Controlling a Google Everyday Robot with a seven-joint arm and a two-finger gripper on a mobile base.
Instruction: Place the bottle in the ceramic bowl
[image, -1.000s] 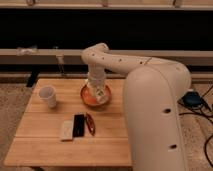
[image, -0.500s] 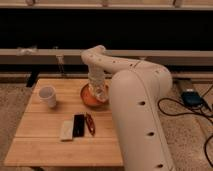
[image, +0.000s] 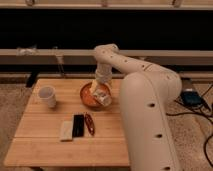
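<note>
The orange ceramic bowl (image: 89, 96) sits on the wooden table (image: 50, 150), towards the back and right of middle. The whitish bottle (image: 103, 97), with dark marks on its label, lies tilted inside the bowl on its right side. My gripper (image: 99, 86) is right above the bowl, at the bottle's upper end, and my white arm reaches in from the right. The gripper is open and no longer holds the bottle.
A white cup (image: 46, 96) stands at the table's left. A pale bar (image: 66, 130), a black flat item (image: 78, 125) and a red item (image: 89, 123) lie side by side in front of the bowl. Cables and a blue device (image: 191, 97) lie on the floor at the right.
The large arm link has swung left and then back to the right. The gripper has stayed over the bowl, slightly lower.
</note>
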